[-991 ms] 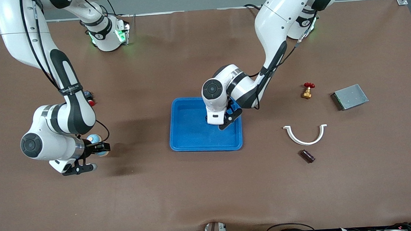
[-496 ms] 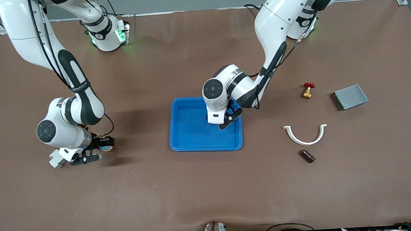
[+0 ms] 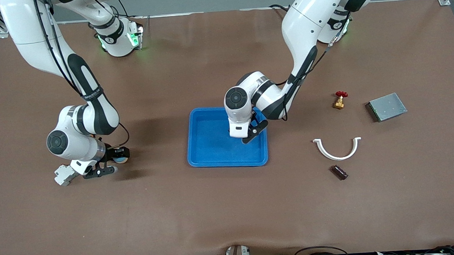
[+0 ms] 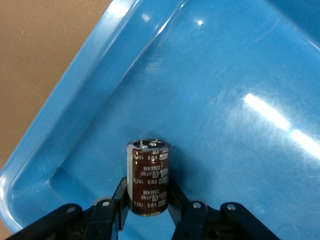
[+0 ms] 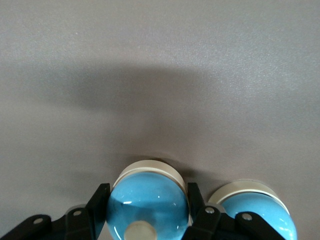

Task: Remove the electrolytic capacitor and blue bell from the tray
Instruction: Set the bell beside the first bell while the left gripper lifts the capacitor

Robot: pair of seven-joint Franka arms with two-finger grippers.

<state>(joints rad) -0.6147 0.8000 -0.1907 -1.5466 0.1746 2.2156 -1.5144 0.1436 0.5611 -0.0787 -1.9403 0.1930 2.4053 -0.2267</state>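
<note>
The blue tray lies mid-table. My left gripper is down inside it, at the end toward the left arm. In the left wrist view the gripper is shut on a dark brown capacitor just over the tray floor near a corner. The capacitor is hidden in the front view. My right gripper is low over the table toward the right arm's end, shut on a light blue bell with a white base. The right wrist view shows the gripper on the bell.
A second blue dome shows right beside the held bell. Toward the left arm's end lie a red-handled brass valve, a grey metal box, a white half-ring and a small dark cylinder.
My right arm has carried the bell toward the tray and a little away from the front camera. The left gripper has stayed in the tray, barely shifting.
</note>
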